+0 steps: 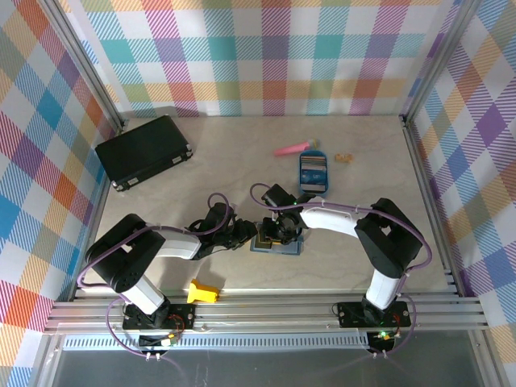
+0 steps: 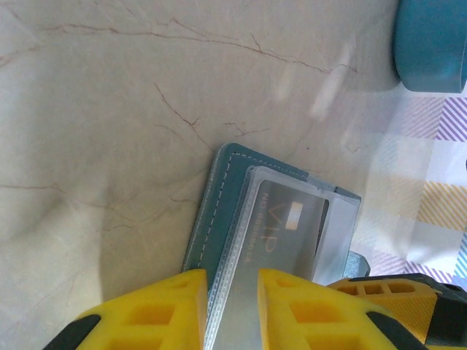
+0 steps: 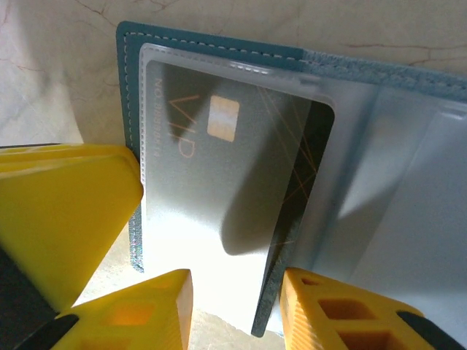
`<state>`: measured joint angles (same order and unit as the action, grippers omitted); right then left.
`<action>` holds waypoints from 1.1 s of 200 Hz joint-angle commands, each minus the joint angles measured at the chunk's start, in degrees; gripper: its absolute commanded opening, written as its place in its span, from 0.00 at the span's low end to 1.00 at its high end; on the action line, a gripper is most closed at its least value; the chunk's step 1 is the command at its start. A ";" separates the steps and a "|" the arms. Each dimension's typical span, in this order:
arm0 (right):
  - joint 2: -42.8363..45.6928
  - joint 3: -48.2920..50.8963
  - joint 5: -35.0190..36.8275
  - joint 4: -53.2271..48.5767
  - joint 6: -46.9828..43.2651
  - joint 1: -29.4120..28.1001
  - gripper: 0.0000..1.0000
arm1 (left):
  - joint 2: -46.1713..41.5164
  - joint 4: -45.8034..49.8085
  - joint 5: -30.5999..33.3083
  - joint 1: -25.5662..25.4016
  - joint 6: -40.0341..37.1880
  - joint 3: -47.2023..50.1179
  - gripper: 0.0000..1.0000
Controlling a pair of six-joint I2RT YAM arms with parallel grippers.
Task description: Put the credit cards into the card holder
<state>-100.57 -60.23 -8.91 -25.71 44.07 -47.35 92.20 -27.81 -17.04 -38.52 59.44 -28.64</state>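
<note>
L gripper [image 2: 232, 283] is part open at card holder [image 2: 213, 219] edge. R gripper [image 3: 235, 281] is straddling credit card [image 3: 219, 189], sitting partly in clear sleeve [image 3: 365, 160]; can't tell whether it is gripping.

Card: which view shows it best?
Right wrist. The card is close and large there: VIP print and chip readable, most of it inside the holder's clear sleeve. Left wrist shows it smaller, lettering faint. Top external: too small to make out.
</note>
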 commanded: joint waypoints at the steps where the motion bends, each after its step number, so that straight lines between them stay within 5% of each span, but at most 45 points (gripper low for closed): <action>1: -0.87 -1.83 -2.91 3.45 0.84 -0.51 0.36 | 1.26 -1.62 -1.07 -0.68 0.98 1.00 0.25; 60: 0.48 -2.31 0.01 1.00 0.13 -0.38 0.38 | 0.44 -2.34 -0.81 -0.70 1.64 2.08 0.25; 138: 13.22 2.16 8.27 -6.88 -4.79 5.80 0.50 | -2.17 -2.95 -0.12 -1.61 2.58 3.68 0.25; 220: 14.10 2.83 9.46 -8.47 -9.51 8.59 0.50 | -5.63 -0.45 3.08 -4.39 3.87 4.23 0.25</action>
<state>-86.85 -57.28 -0.38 -32.67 37.26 -38.96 89.32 -30.74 -16.25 -42.44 62.81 -25.21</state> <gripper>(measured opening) 0.500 0.251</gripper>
